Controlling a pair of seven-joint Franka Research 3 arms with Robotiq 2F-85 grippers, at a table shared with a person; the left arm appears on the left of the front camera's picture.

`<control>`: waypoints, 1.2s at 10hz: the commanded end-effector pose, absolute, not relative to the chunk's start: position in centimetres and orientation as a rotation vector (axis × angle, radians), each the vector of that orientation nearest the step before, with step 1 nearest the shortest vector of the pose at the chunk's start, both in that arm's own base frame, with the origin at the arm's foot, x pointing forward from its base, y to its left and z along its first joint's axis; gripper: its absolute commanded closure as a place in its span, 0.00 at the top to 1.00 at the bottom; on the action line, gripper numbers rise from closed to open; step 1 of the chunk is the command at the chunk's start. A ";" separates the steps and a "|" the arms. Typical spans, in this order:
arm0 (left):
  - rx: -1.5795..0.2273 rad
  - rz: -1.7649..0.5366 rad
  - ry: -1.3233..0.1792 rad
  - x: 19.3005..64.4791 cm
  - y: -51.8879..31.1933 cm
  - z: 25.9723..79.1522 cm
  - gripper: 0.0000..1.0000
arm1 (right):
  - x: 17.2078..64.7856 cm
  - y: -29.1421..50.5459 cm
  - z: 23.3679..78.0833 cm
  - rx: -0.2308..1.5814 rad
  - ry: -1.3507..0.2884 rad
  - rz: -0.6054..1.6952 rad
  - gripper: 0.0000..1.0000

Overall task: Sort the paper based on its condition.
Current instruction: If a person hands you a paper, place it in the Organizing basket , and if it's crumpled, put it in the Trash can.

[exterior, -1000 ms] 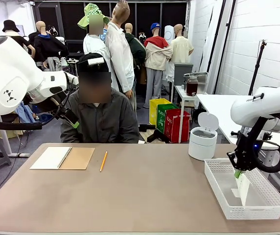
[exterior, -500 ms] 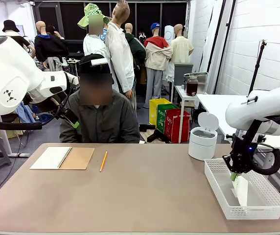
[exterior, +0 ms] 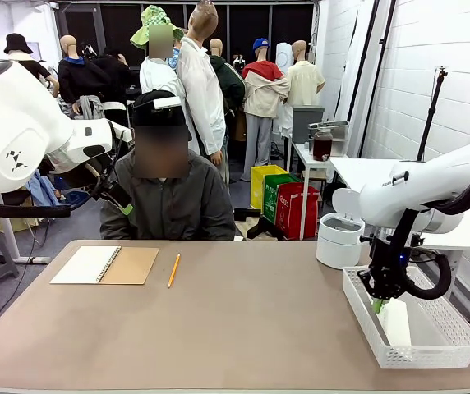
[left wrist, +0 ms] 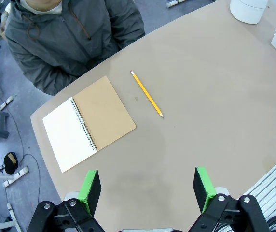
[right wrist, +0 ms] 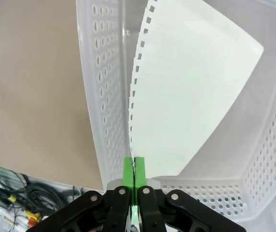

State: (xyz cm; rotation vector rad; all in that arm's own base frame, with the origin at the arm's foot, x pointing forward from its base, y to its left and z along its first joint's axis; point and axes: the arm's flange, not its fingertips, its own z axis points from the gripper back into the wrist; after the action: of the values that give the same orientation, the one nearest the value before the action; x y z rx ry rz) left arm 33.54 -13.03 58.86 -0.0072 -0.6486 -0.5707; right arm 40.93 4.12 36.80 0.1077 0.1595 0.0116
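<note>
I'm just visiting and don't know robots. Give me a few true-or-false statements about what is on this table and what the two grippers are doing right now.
1. The right gripper is shut on the paper, which hangs into the white basket. True.
2. The left gripper grips the pencil. False: its jaws are open above the table, and the pencil lies apart beside the spiral notebook.
3. The paper has a row of punched holes along one edge. True.
4. The spiral notebook lies closed. False: it lies open, a white page beside the brown cover.
5. The small white bin stands in the basket. False: it stands on the table behind it.
</note>
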 end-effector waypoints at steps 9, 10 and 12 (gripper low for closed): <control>-0.007 -0.569 -0.647 33.6 -13.0 59.0 1.00 | 41.9 2.3 39.9 0.167 0.112 -0.158 1.00; -0.007 -0.569 -0.647 33.6 -13.0 59.0 1.00 | 42.1 2.2 40.2 0.155 0.098 -0.184 1.00; -0.007 -0.569 -0.647 33.6 -13.0 59.0 1.00 | 41.9 2.0 39.6 0.165 0.112 -0.105 1.00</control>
State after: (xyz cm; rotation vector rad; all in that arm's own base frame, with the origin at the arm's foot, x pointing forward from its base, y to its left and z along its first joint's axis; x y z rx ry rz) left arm 33.54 -13.03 58.86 -0.0072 -0.6486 -0.5706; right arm 41.98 1.93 39.87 0.1653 0.1062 -0.1280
